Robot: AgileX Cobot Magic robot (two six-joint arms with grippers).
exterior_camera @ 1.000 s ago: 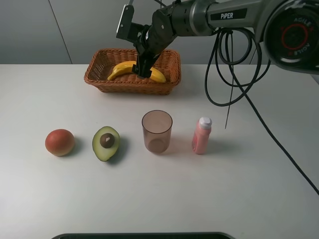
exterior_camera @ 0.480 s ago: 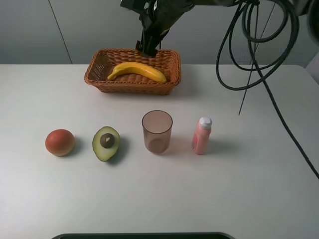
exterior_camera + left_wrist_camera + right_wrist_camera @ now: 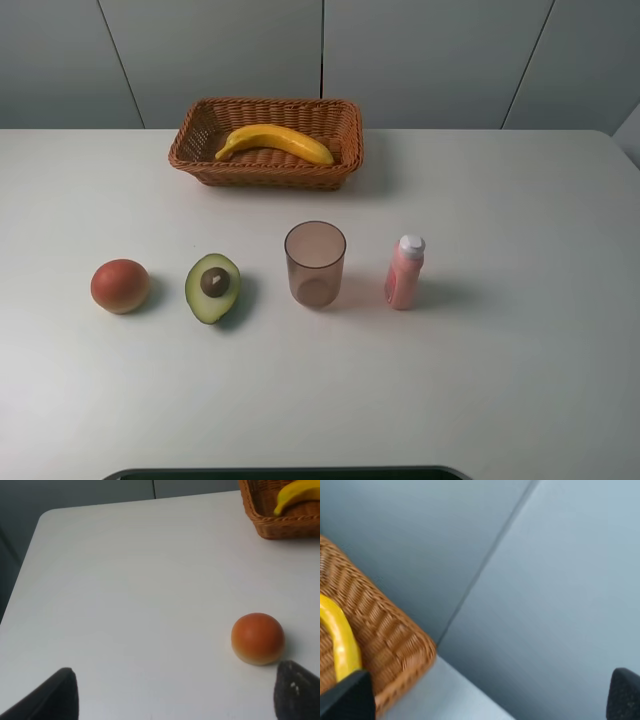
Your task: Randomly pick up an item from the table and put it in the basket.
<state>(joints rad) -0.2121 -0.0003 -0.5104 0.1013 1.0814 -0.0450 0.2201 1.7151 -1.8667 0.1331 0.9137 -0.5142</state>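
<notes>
The yellow banana (image 3: 275, 141) lies alone in the brown wicker basket (image 3: 265, 176) at the back of the white table (image 3: 500, 350). Neither arm shows in the exterior high view. In the right wrist view the right gripper (image 3: 487, 700) is open and empty, off to one side of the basket's corner (image 3: 385, 640), with a stretch of the banana (image 3: 340, 640) in sight. In the left wrist view the left gripper (image 3: 175, 700) is open and empty above the table. The basket (image 3: 280, 525) and the banana's tip (image 3: 300, 492) lie far off.
A round red-orange fruit (image 3: 120, 285), a halved avocado (image 3: 213, 287), a translucent brownish cup (image 3: 315, 263) and a pink bottle (image 3: 405, 272) stand in a row across the table's middle. The fruit (image 3: 257, 637) lies well below and beyond the left gripper. A dark strip (image 3: 280, 473) runs along the front edge.
The right arm let go of the banana, rose from the basket and left the exterior high view. The banana stays in the basket.
</notes>
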